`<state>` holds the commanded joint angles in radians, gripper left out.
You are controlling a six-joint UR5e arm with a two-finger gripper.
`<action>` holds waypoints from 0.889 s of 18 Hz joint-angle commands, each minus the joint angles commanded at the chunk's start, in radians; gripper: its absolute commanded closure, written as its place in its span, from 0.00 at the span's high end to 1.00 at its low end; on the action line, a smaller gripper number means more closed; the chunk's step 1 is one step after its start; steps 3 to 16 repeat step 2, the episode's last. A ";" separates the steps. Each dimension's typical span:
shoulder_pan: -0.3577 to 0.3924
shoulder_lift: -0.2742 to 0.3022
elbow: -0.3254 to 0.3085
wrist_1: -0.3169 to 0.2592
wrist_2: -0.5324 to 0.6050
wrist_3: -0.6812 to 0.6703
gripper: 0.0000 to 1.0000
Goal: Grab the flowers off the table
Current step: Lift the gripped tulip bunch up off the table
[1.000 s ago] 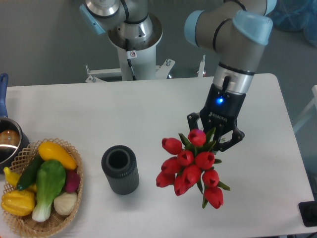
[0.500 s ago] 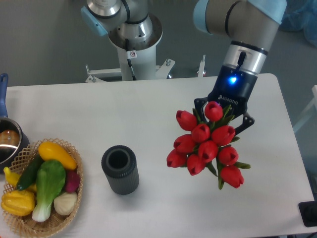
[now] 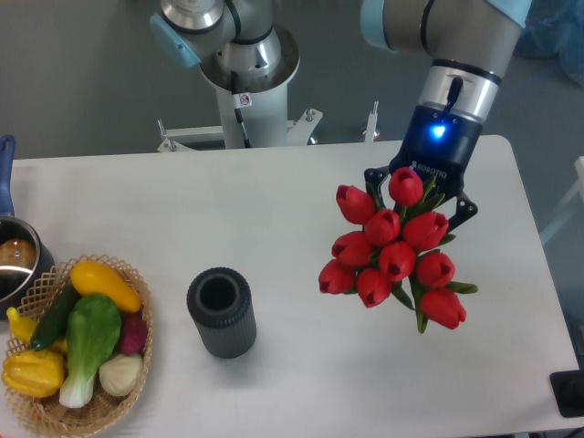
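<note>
1. The gripper (image 3: 422, 206) stayed clamped on the flowers (image 3: 394, 256).
2. The bunch had risen and drifted right, over the table's (image 3: 274, 210) right side.
3. The pick looked essentially done.

one bunch of flowers (image 3: 395, 257) with ten red tulip heads. one dark ribbed cylinder cup (image 3: 221, 312). one wicker basket (image 3: 41, 412) at the table's (image 3: 228, 210) front left corner. one metal pot (image 3: 15, 265) at its left edge. one gripper (image 3: 422, 195).
</note>
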<state>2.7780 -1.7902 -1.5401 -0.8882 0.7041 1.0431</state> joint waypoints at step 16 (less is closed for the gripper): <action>0.000 0.005 -0.011 0.002 0.002 0.002 0.04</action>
